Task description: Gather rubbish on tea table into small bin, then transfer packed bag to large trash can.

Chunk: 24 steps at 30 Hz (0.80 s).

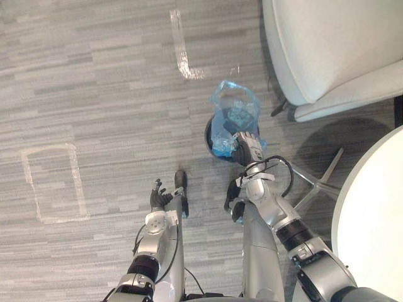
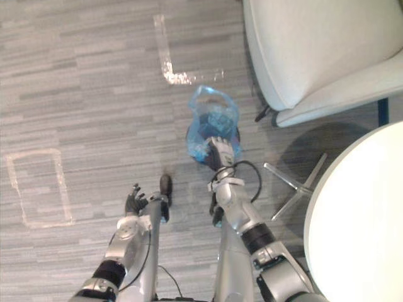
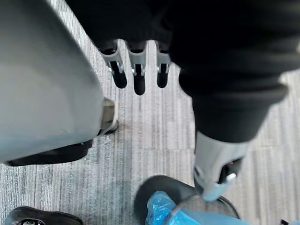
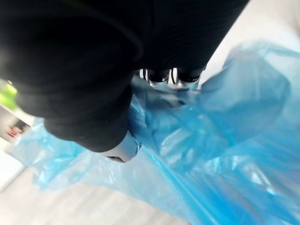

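The blue bag [image 1: 233, 116] sits in the small dark bin [image 1: 208, 134] on the floor [image 1: 94, 94], just beside the white chair [image 1: 327, 44] and off the table [image 1: 374, 214]. Its mouth and handles stand up above the rim. We judge that this is the lifting-out step. The right hand [image 1: 247, 146] reaches down to the near side of the bag. In the right wrist view its fingers [image 4: 159, 75] and thumb [image 4: 121, 149] have a bunch of film gathered between them, so we read it as grasping the bag. A hold high on the loose plastic makes sense, since it lets the bag come up out of the bin without spilling.

The left hand [image 1: 161, 199] hangs low and apart from the bin. Its fingers [image 3: 136, 77] are straight and relaxed and hold nothing, which keeps it out of the other arm's way.

Much is hard to read. The right fingertips are buried in the folds, so we cannot judge how firm the hold is. The bag and hand cover most of the bin, leaving an arc of its rim. The film blurs what is inside the bag. The table runs off the edge, so we cannot judge whether any rubbish is left on it.
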### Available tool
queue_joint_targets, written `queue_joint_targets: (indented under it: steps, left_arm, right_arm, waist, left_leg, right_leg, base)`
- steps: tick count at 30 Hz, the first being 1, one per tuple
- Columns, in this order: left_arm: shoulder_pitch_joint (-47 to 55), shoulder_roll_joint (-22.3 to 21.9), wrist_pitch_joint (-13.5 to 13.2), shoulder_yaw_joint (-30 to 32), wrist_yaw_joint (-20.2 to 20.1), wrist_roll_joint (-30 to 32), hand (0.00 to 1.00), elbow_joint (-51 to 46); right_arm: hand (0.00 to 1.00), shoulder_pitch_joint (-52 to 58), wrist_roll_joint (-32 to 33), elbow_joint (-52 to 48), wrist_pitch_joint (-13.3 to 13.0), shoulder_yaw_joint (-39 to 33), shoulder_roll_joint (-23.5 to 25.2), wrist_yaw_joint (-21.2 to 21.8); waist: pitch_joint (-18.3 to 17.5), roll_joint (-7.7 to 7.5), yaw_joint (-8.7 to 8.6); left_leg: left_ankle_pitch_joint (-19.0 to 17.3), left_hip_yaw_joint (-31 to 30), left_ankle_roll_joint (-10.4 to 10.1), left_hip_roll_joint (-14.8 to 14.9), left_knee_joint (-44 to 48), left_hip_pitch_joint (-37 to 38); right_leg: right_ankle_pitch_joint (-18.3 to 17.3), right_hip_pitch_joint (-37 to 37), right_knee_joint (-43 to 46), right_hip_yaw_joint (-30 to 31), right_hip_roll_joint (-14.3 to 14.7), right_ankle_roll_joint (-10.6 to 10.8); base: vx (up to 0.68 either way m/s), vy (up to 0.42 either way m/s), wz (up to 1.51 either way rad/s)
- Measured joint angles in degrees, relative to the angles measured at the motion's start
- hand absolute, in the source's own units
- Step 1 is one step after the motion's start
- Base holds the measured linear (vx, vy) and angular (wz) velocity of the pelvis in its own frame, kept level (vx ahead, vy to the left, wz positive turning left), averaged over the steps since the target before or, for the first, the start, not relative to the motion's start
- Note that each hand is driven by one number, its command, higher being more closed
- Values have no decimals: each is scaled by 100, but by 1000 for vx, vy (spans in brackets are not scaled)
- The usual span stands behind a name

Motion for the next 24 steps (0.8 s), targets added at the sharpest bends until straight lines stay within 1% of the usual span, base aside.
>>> queue_joint_targets:
  steps: [3,6,7,8,10,13,14,16,18,19,20,22,24]
  left_arm:
    - [87,0,12,-3,-9,9,0,81]
    - [286,0,43,-26,-105,77,0,141]
    - [386,47,59,-151,-138,113,0,240]
    - [420,53,61,-186,-151,114,0,268]
    - [535,58,81,-314,-164,157,0,361]
    - [573,113,110,-470,-218,248,0,617]
    - [575,115,165,-548,-262,351,0,707]
    - [594,194,187,-621,-285,446,0,762]
    - [631,227,199,-625,-298,531,0,765]
    - [652,246,202,-625,-329,557,0,764]
    - [690,271,208,-625,-370,558,0,720]
    - [770,335,215,-620,-377,559,0,509]
    - [912,435,217,-620,-380,566,0,199]
  right_arm:
    - [100,287,12,-202,-104,12,49,45]
    - [100,642,126,-438,-142,41,183,163]
    - [100,872,245,-614,-177,40,261,251]
    - [100,959,254,-674,-193,42,263,267]
    - [100,1253,334,-856,-313,63,321,349]
    - [100,1429,468,-795,-391,60,422,505]
    - [100,1476,491,-759,-426,61,434,582]
    - [100,1504,522,-642,-499,19,435,680]
    - [100,1582,727,-516,-515,-23,433,793]
    - [100,1676,815,-516,-527,-73,432,843]
    - [100,1783,1047,-516,-535,-170,433,946]
    - [100,1900,1350,-516,-538,-268,441,1054]
    - [100,1929,1689,-521,-555,-292,435,1227]
  waist:
    - [-48,-54,-31]
    - [-208,-149,-90]
    - [-304,-201,-114]
    - [-373,-218,-115]
    - [-603,-247,-123]
    - [-807,-243,-140]
    - [-888,-236,-155]
    - [-950,-223,-202]
    - [-990,-201,-242]
    - [-1060,-191,-246]
    - [-1165,-166,-261]
    - [-1285,-138,-272]
    - [-1405,-74,-300]
  left_leg:
    - [2,14,-1,-9,-253,551]
    - [18,33,-21,-2,-554,1036]
    - [28,62,-32,-2,-719,1319]
    - [31,71,-35,-4,-761,1363]
    - [86,113,-49,-10,-994,1648]
    - [190,167,-65,-9,-1392,2082]
    - [253,174,-67,-6,-1577,2241]
    - [342,180,-85,-10,-1783,2439]
    - [430,197,-82,-28,-2035,2711]
    - [476,211,-71,-48,-2136,2787]
    - [537,228,-69,-65,-2263,2884]
    - [618,324,-44,-93,-2486,3115]
    - [701,384,-44,-144,-2724,3384]
  right_leg:
    - [25,572,-305,-49,19,28]
    - [90,1088,-675,-79,67,52]
    - [115,1360,-859,-81,86,61]
    - [123,1399,-899,-81,89,67]
    - [198,1665,-1161,-80,116,94]
    - [376,2095,-1631,-40,204,109]
    - [501,2275,-1880,-18,254,112]
    - [658,2518,-2222,-6,303,133]
    - [850,2825,-2609,29,347,158]
    - [912,2922,-2763,48,351,184]
    - [1016,3025,-2935,60,358,190]
    - [1160,3247,-3219,134,364,210]
    - [1288,3474,-3470,243,362,243]
  base:
    - [63,-16,-1]
    - [94,-15,-4]
    - [98,-10,-7]
    - [102,-13,-5]
    - [126,-13,-7]
    - [108,-4,-14]
    - [86,7,-13]
    - [70,17,-11]
    - [25,23,-10]
    - [7,30,-6]
    - [19,37,-8]
    - [5,32,-19]
    - [-33,34,-22]
